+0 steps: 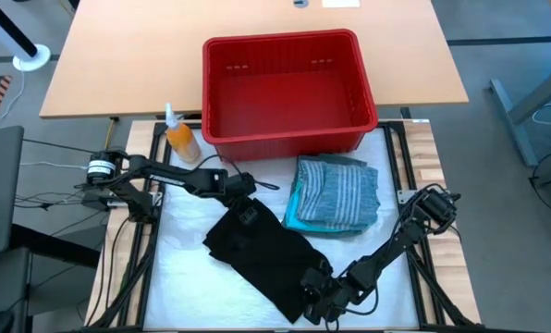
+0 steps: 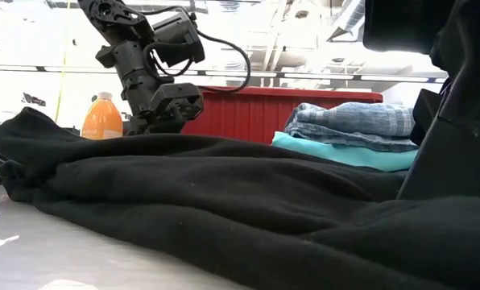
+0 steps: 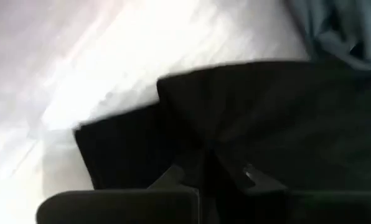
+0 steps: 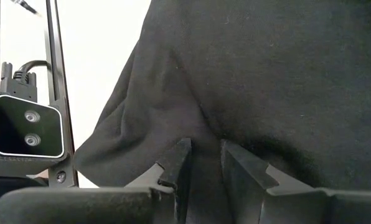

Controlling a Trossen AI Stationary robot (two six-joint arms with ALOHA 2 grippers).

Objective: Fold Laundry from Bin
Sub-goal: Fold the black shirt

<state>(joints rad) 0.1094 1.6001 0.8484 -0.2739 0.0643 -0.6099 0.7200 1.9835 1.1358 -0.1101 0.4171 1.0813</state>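
**Black garment pinched at both ends, thin grips may slip**

The black garment [image 1: 262, 248] lies crumpled across the white mat [image 1: 188, 277], near of the empty red bin [image 1: 285, 88], left of the folded striped shirt [image 1: 340, 190] and turquoise garment [image 1: 299, 215]. The left gripper [image 1: 248, 215] has its fingers together on the far edge; the right gripper [image 4: 201, 163] is clamped on a near fold. Either hold looks shallow: lifting could drop a corner, or drag cloth into the folded stack or the orange bottle [image 1: 180, 139].

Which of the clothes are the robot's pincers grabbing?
The big black garment, crumpled on the table. The striped shirt and turquoise one sit folded in a stack, untouched.
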